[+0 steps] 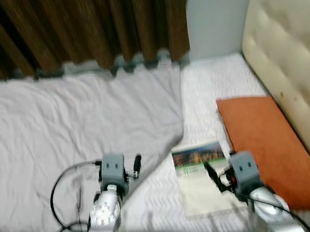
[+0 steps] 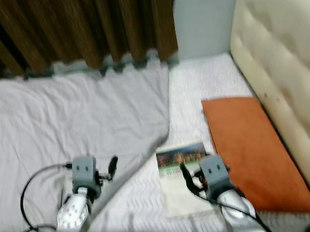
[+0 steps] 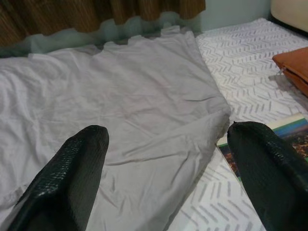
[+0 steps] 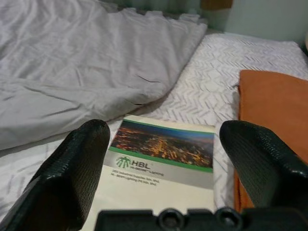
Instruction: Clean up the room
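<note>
One booklet (image 1: 200, 178) lies on the bed (image 1: 219, 77), between one grey sheet (image 1: 58, 130) and one orange cushion (image 1: 270, 145). Two grippers hover with jaws released, holding nothing: the left gripper (image 3: 168, 183) over the sheet, the right gripper (image 4: 163, 168) over the booklet, where "HBL" reads on its cover.

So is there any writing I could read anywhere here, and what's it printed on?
"HBL": large letters beside a green logo on the booklet lying on the bed.
Two smaller lines under it on the same cover: too blurred to read.
No other text is readable.
</note>
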You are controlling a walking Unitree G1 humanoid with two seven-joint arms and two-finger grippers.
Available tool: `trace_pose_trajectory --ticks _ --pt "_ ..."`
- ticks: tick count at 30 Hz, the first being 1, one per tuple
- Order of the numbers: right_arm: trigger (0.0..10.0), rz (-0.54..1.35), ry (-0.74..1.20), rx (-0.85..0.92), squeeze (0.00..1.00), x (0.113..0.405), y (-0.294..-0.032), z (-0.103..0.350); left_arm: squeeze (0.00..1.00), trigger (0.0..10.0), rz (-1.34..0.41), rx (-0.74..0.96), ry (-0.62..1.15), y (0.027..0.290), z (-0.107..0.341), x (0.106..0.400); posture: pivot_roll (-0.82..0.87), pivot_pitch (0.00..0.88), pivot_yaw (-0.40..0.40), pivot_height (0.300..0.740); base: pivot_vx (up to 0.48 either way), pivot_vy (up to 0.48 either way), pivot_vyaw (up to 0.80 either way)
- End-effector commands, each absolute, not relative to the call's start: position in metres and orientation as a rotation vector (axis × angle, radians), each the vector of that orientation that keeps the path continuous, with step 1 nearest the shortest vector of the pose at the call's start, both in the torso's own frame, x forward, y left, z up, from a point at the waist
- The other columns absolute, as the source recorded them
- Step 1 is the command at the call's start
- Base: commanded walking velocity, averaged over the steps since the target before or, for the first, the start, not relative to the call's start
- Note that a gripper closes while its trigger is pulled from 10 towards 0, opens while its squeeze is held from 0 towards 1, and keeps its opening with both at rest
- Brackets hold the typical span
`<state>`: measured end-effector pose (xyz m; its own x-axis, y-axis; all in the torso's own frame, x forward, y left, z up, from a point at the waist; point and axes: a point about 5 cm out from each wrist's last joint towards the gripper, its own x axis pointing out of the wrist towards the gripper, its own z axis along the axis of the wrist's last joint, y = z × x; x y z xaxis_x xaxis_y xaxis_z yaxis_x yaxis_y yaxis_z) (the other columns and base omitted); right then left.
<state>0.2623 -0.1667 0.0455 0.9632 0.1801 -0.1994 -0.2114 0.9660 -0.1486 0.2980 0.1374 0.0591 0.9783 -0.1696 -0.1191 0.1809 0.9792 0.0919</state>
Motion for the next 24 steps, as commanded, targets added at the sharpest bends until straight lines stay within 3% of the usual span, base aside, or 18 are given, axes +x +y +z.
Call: trace_pose_trajectory --ticks 1,24 --pt "10.0 0.194 0.184 -0.161 0.0 0.26 -0.165 0.046 0.0 10.0 -0.183 0.118 0.118 0.138 0.059 0.297 -0.09 0.083 0.04 0.74 0.0 0.0 0.0" --pt "10.0 0.157 0.197 -0.098 0.0 0.259 -0.163 0.047 0.0 10.0 -0.219 0.154 0.11 0.14 0.06 0.287 -0.07 0.15 0.045 0.74 0.0 0.0 0.0"
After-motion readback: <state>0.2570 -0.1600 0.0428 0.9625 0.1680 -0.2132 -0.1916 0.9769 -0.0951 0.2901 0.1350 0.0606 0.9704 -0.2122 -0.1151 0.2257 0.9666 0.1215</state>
